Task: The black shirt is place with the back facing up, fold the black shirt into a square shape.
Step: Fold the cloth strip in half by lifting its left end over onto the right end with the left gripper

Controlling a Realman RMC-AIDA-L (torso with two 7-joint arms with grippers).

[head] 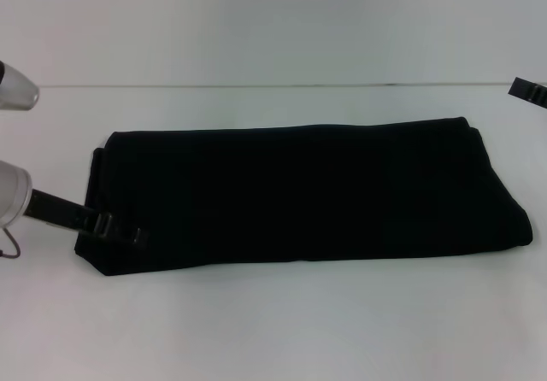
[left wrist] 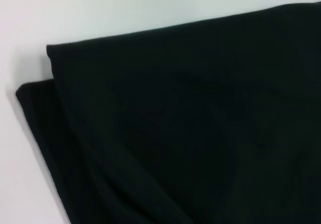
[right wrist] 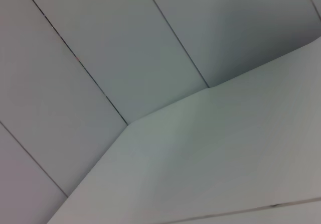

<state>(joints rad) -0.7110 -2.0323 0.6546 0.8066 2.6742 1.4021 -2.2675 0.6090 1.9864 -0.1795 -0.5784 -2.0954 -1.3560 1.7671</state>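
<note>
Across the middle of the white bench (head: 273,330) you have the black shirt (head: 299,197) lying as a long flat band, already folded lengthwise, so I judge the step in hand to be the crosswise fold that turns the band into a square. Your left gripper (head: 115,227) sits low at the shirt's left end, on its near corner; its fingers are parted, but you cannot tell from these views whether they have cloth between them. The left wrist view shows two layers stacked at that end, the upper edge set slightly back from the lower. Your right gripper (head: 530,90) is raised well off the shirt's far right corner, its fingers not readable. Next you likely need both layers of the left end pinched together and carried toward the right end. Beyond the shirt the bench meets a plain pale wall (head: 273,22).
</note>
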